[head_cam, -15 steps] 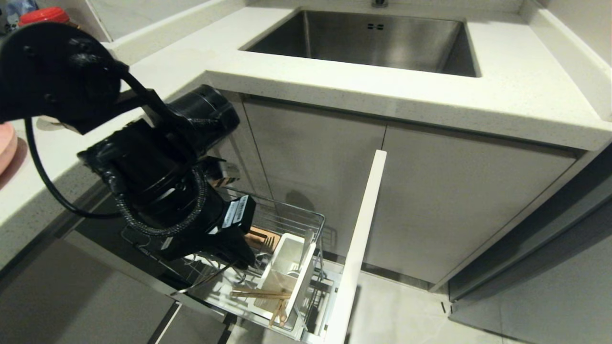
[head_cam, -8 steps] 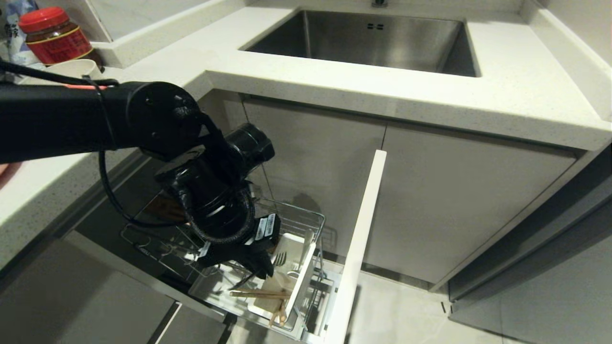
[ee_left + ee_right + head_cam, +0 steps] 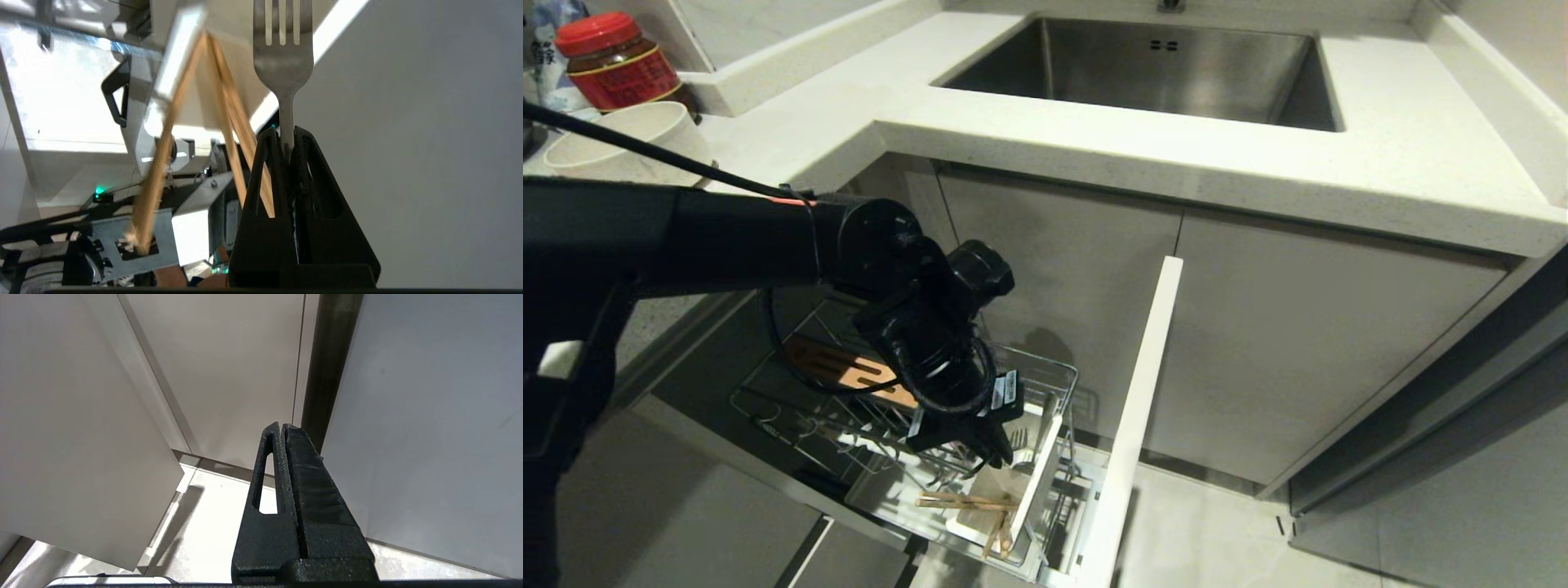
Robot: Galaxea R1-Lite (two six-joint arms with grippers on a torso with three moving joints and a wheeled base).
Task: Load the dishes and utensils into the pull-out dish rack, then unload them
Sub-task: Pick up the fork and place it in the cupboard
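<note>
Pale speckled worktop (image 3: 1094,139) wraps corner, steel sink (image 3: 1152,69) sunk in it. On worktop at far left: off-white bowl (image 3: 621,143), red-lidded jar (image 3: 617,61) just behind. Pull-out dish rack (image 3: 1045,384) below worktop, chopsticks (image 3: 968,502) lying across white utensil cup (image 3: 1005,502).

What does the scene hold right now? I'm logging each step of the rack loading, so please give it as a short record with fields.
left gripper: shut on the fork, over the white utensil cup
fork: tines pointing away from the gripper, not yet released
chopsticks: leaning in the utensil cup
pull-out dish rack: pulled out, no plate or bowl in it
bowl: on the counter, beside a red-lidded jar
right gripper: shut, empty, parked by the cabinet fronts
</note>
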